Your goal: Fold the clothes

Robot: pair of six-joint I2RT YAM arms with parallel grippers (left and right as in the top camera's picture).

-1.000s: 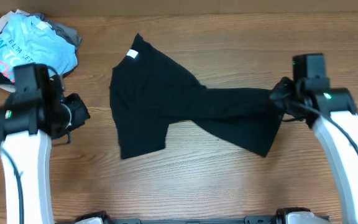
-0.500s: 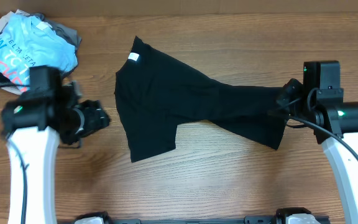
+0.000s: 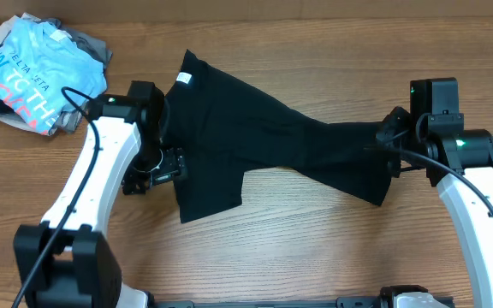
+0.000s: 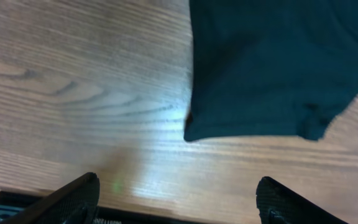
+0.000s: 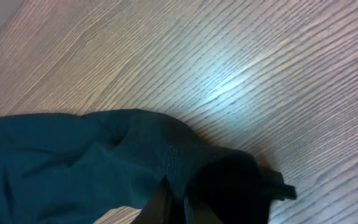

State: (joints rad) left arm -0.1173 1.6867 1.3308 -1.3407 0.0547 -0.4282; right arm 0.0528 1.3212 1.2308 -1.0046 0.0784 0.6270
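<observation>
The black T-shirt (image 3: 255, 137) lay stretched across the middle of the wooden table (image 3: 315, 257). Its white neck label (image 3: 183, 78) showed near its top left. At the right of the frame, the right gripper (image 3: 389, 137) was pinched tight on the shirt's right end. The left gripper (image 4: 179, 190) hung by the shirt's left edge, its fingers wide apart and holding nothing. A light blue T-shirt (image 3: 32, 73) sat in the upper left corner.
</observation>
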